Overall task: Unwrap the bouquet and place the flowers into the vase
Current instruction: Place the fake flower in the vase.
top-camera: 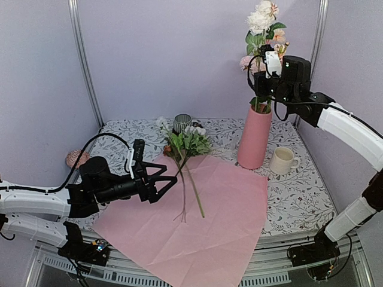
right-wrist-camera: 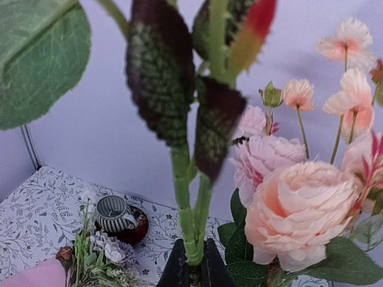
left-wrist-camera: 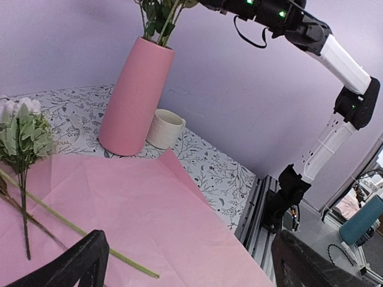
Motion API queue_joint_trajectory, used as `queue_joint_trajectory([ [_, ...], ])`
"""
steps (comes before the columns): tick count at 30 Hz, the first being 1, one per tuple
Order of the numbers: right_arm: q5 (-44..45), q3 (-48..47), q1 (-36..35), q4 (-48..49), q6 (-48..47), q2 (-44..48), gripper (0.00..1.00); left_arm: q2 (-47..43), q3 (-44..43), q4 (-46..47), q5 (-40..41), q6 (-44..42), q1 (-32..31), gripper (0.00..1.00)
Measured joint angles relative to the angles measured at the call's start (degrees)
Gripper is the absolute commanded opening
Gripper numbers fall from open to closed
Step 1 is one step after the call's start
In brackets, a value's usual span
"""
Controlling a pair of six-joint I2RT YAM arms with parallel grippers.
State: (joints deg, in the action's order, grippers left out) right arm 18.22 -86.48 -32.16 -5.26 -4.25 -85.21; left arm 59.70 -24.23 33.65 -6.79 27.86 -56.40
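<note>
The tall pink vase (top-camera: pixel 254 137) (left-wrist-camera: pixel 134 98) stands at the back right of the table with several flowers (top-camera: pixel 262 27) rising out of it. Just above its mouth, my right gripper (top-camera: pixel 261 89) (right-wrist-camera: pixel 194 263) is shut on thick green flower stems (right-wrist-camera: pixel 188 197), beside peach and pink blooms (right-wrist-camera: pixel 299 209). The bouquet is unwrapped: its pink paper (top-camera: pixel 197 221) (left-wrist-camera: pixel 131 203) lies flat, and a few remaining flowers (top-camera: pixel 185 146) (left-wrist-camera: pixel 24 134) rest on its far edge. My left gripper (top-camera: pixel 164 182) (left-wrist-camera: pixel 191 272) hovers open over the paper, near those stems, holding nothing.
A cream cup (top-camera: pixel 282 160) (left-wrist-camera: pixel 164 128) stands right of the vase. A striped mug on a red saucer (top-camera: pixel 182 122) (right-wrist-camera: pixel 116 215) sits behind the loose flowers. A pinkish ball (top-camera: pixel 75 158) lies at the table's left edge. The paper overhangs the near edge.
</note>
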Motion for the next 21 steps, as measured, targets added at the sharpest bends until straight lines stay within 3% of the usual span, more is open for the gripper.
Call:
queue_joint_trajectory([
  [9,-0.83,5.18,3.69,-0.79,5.46,-2.97,0.09,0.0,0.0,-1.16,0.04,-0.28,0.0,0.97],
  [16,-0.87,6.45,4.22,-1.22,7.61,-3.78,0.39,0.0,0.0,-1.51,0.24,-0.33,0.0,0.97],
  [21,-1.84,6.67,4.22,-2.12,8.28,-3.45,0.53,0.0,0.0,-1.53,0.28,-0.33,0.0,0.97],
])
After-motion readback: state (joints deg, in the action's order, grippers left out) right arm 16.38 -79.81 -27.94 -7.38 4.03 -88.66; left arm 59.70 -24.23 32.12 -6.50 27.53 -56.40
